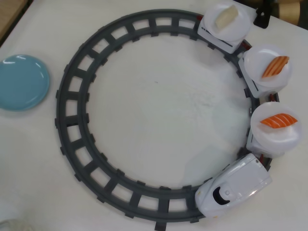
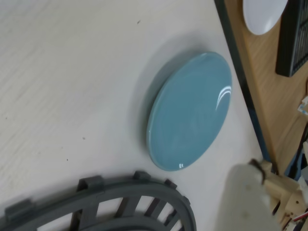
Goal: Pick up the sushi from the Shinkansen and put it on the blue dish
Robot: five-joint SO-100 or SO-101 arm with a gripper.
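We find no brand, label or readable writing anywhere. In the overhead view the grey ring track (image 1: 72,120) lies on the white table (image 1: 159,110), and the Shinkansen (image 1: 236,186) sits at the ring's lower right, its nose pointing left. Behind it, three cars run up the right side, each topped by a white plate. The sushi (image 1: 278,120) lies on the plate nearest the engine; a paler orange piece (image 1: 275,66) is next, and a cream-white piece (image 1: 226,17) is at the top. The blue dish (image 1: 21,82) is empty at the far left edge, apart from the track, with bare table around it. In the wrist view a blurred pale gripper (image 2: 248,202) part shows lower right; we cannot tell how its jaws stand.
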